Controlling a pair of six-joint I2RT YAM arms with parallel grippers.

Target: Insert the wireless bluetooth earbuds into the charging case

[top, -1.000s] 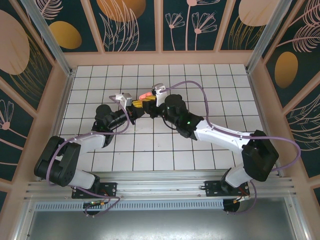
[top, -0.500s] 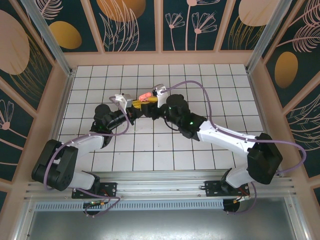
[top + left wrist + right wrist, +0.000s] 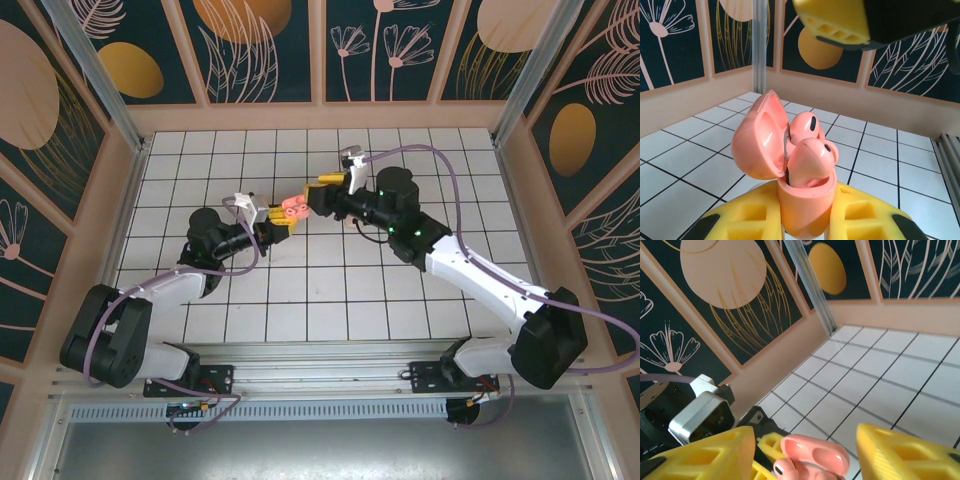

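The charging case is gripped at its lower body by the left end effector, whose yellow fingers are pressed against both flanks. It is held upright near the middle of the tiled desk, apparently lifted off it. The hinged lid is swung open to one side. Both earbuds are seen in the wells, their glossy heads standing proud of the rim. The right end effector is poised just beside the case, its jaws spread and nothing between them.

The case is judged light, rigid and smooth-shelled, so slipping is to be expected under a weak side pinch. The flanks below the hinge are judged the best place for a hold. The lid looks thin and is best pushed only at its free edge. The earbuds are tiny, slick and easily flicked out. Whether they are fully seated cannot be told.
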